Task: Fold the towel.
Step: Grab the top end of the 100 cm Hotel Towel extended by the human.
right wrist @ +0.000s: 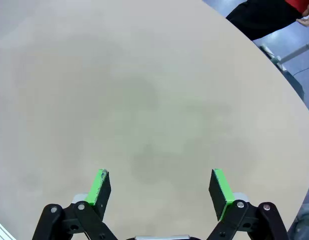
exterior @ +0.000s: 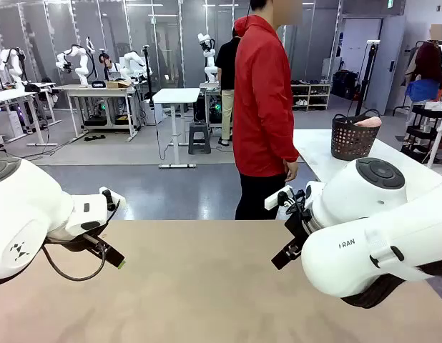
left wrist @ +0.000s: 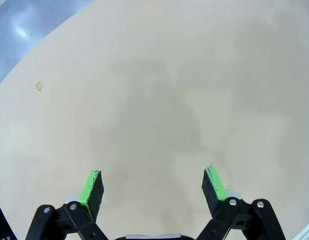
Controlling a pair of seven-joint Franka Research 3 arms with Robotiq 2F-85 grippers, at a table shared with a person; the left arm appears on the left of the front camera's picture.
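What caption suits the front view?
Left gripper and right gripper hover open over the table; the towel sits in a basket beyond.

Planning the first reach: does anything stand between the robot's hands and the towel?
Yes. The towel lies in the dark basket on a separate white table, so the basket's wall and the far edge of the tan table stand between it and the open right hand.

A red-jacketed person (exterior: 262, 100) stands beyond the tan table (exterior: 207, 293), near a dark basket (exterior: 350, 143) on a white table (exterior: 315, 151).
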